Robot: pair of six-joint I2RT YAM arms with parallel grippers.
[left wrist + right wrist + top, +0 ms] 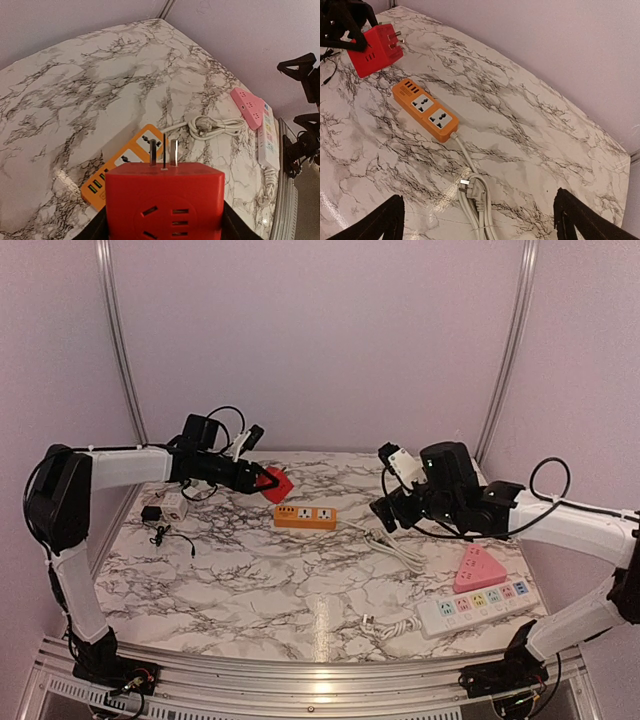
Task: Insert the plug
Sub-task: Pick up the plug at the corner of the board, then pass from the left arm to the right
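The left claw pinches the red plug, prongs pointing ahead, with the orange strip just below and beyond its tips: square the prongs over one socket before pressing down, the spread right claw free to steady the strip

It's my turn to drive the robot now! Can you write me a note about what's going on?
Left pincer: shut on the red plug adapter, held in the air, pins out.
Right pincer: open, empty, above the coiled white cable.
Orange power strip: flat on the marble table, both big sockets free.
Done: adapter picked up.
Left to do: push its pins into a socket on the strip.
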